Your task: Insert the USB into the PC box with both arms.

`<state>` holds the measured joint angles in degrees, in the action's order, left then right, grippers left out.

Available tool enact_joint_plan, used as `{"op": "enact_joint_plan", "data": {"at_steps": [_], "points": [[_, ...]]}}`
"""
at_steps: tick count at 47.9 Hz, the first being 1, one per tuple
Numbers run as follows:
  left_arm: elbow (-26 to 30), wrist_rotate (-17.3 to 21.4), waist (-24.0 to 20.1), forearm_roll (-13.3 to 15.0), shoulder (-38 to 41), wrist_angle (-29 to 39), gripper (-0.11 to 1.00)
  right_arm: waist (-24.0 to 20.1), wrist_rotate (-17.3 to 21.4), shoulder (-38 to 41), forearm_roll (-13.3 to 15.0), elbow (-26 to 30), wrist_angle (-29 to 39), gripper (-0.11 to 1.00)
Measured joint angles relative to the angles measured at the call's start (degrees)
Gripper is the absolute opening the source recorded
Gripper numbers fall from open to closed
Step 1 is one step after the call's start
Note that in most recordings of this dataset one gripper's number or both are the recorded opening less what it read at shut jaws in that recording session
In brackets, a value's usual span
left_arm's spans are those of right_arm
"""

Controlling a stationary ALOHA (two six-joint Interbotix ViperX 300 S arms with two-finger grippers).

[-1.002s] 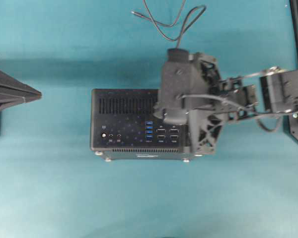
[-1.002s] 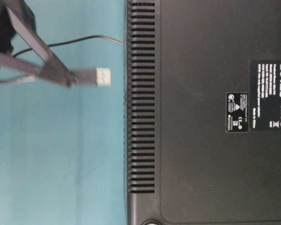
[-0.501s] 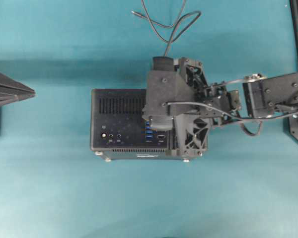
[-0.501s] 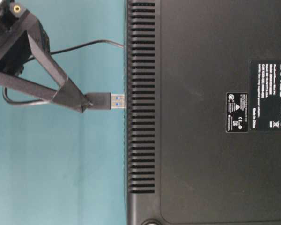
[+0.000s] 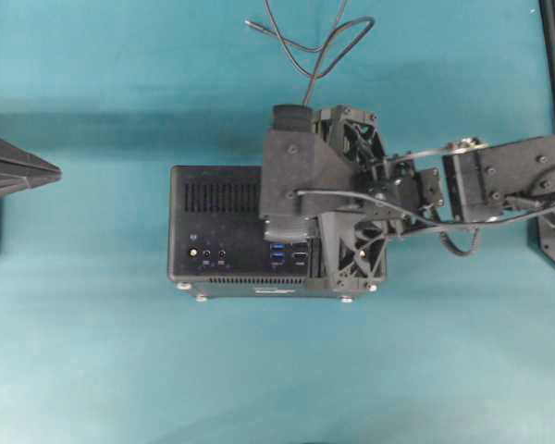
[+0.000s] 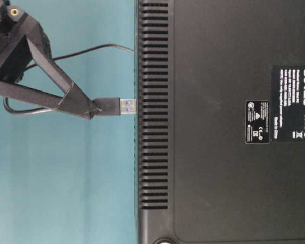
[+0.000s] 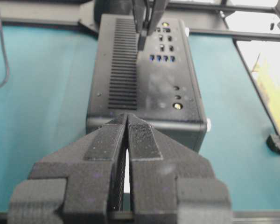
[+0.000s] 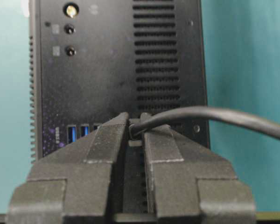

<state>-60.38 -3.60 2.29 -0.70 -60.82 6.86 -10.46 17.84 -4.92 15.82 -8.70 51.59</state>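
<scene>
Here the PC box (image 5: 227, 222) lies near the middle of the teal table (image 5: 92, 370), its port face turned upward. No container holds anything; the box is closed and only its ports are exposed. The face carries vent slots (image 5: 220, 195), a gold round connector (image 5: 193, 250), small round jacks and blue ports (image 5: 278, 253); silver feet (image 5: 202, 296) show along its near edge. In the table-level view, the side facing the camera bears a white-lettered label (image 6: 292, 103) and a long row of vents (image 6: 152, 104).

The USB (image 6: 114, 106) is a dark grey plug with a metal shell and blue insert. The right gripper (image 6: 94, 108) is closed on the plug's rear end, and the plug's tip just meets the port face of the box. The cable (image 5: 314, 42) runs from the plug toward the far edge of the table, where it loops. In the right wrist view the cable leaves between the closed fingers (image 8: 107, 140), away from the blue ports.

The left gripper (image 7: 127, 122) has its jaws pressed together on nothing; it hovers off the box's end, near the table's left edge.

Compared with one second ago, the right gripper has shifted leftward over the box, and the plug, then well apart from the port face, now touches it.
</scene>
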Motion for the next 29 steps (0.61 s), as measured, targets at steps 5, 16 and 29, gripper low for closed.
{"op": "enact_joint_plan", "data": {"at_steps": [5,16,29], "points": [[-0.09,0.0,0.0,0.0,-0.09,0.0,0.0,-0.18,0.0,0.09,0.09,0.09,-0.18,0.08],[-0.09,0.0,0.0,0.0,-0.26,0.0,0.0,-0.88,0.0,0.26,-0.35,0.09,-0.62,0.08],[-0.09,0.0,-0.09,0.0,-0.35,-0.09,0.0,-1.49,0.0,0.62,-0.88,0.26,-0.97,0.08]]}}
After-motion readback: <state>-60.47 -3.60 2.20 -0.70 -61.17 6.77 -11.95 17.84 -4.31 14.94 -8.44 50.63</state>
